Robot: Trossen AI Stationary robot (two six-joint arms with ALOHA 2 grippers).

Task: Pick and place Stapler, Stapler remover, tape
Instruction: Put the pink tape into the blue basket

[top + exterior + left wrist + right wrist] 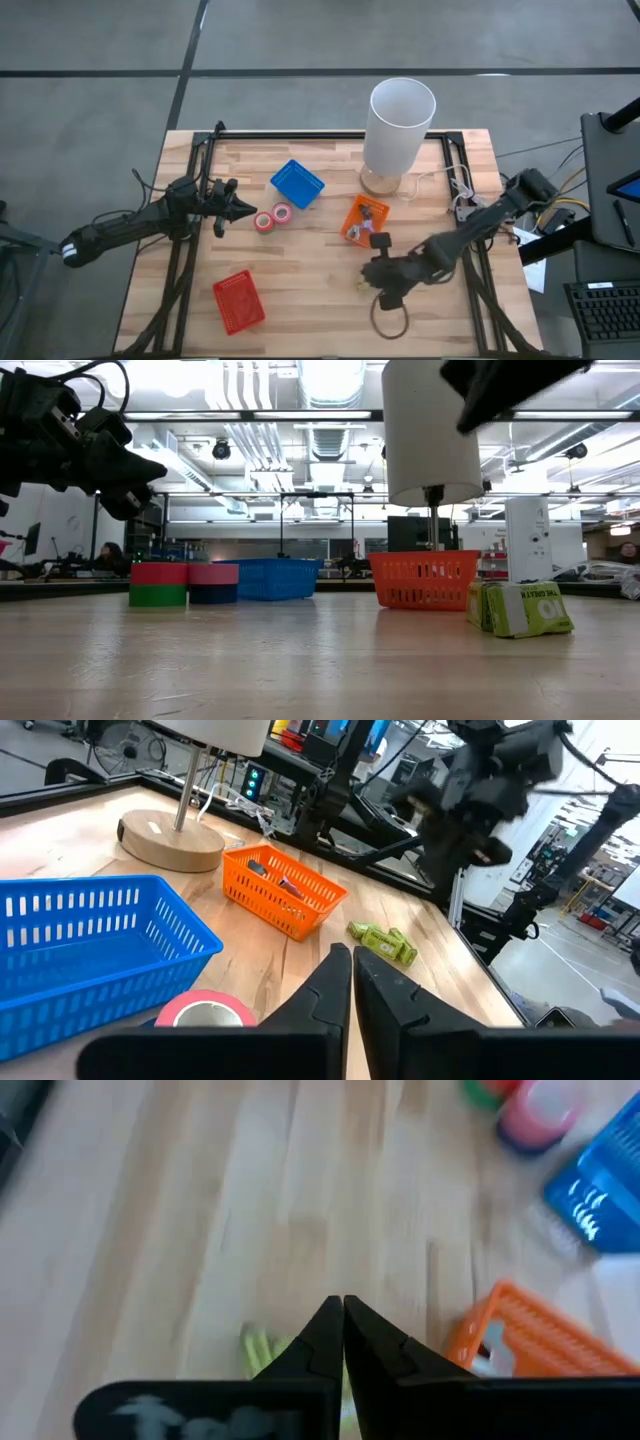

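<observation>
Two stacks of tape rolls sitting mid-table, a couple of small tools already in the orange basket

The tape stacks lie flat side by side, touching, just left of centre in the overhead shot, right below the blue basket; from table level at left of frame one stack is red over green and the other is pink over dark blue, both with open centres. The orange basket, centre-right from above, holds small items, one dark and one reddish, too small to tell which is the stapler. A green packet lies on the wood just below that basket.
</observation>
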